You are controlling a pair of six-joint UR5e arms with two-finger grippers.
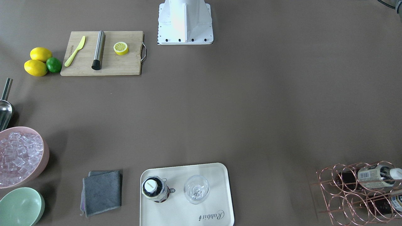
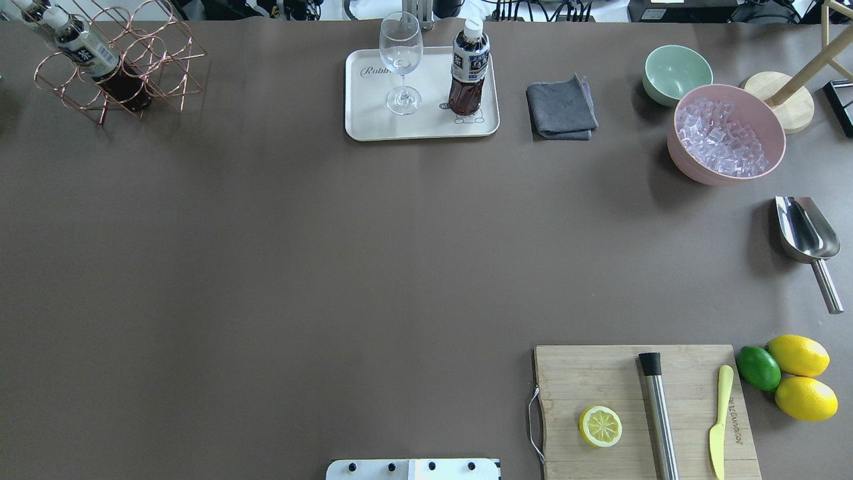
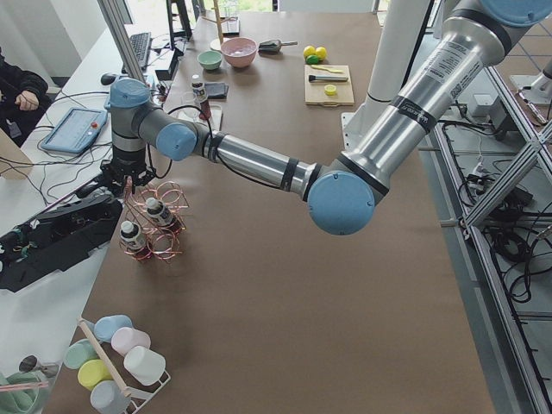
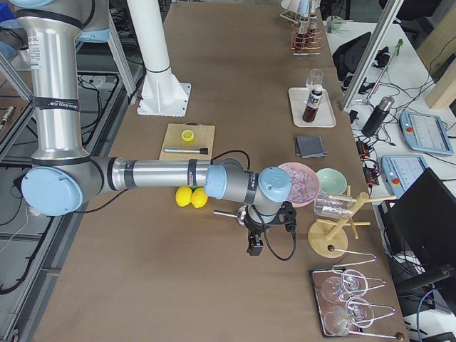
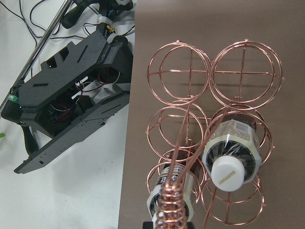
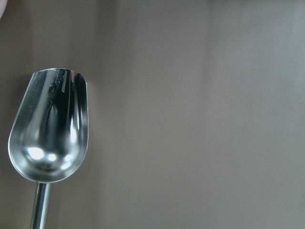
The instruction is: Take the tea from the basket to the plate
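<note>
One tea bottle (image 2: 469, 67) stands upright on the cream plate (image 2: 373, 123), beside a wine glass (image 2: 400, 60); it also shows in the front view (image 1: 154, 188) on the plate (image 1: 188, 216). Two more tea bottles (image 5: 231, 160) (image 5: 174, 193) lie in cells of the copper wire basket (image 5: 178, 71), which sits at the table's far left corner (image 2: 160, 60). My left gripper (image 3: 129, 184) is closed on the basket's handle. My right gripper (image 4: 255, 244) hovers over a steel scoop (image 6: 50, 129); I cannot tell whether it is open or shut.
A grey cloth (image 2: 561, 108), a mint-green bowl (image 2: 676, 72) and a pink bowl of ice (image 2: 726, 133) stand right of the plate. A cutting board (image 2: 640, 407) holds a lemon half, a steel rod and a yellow knife. Two lemons and a lime (image 2: 758, 368) lie beside it.
</note>
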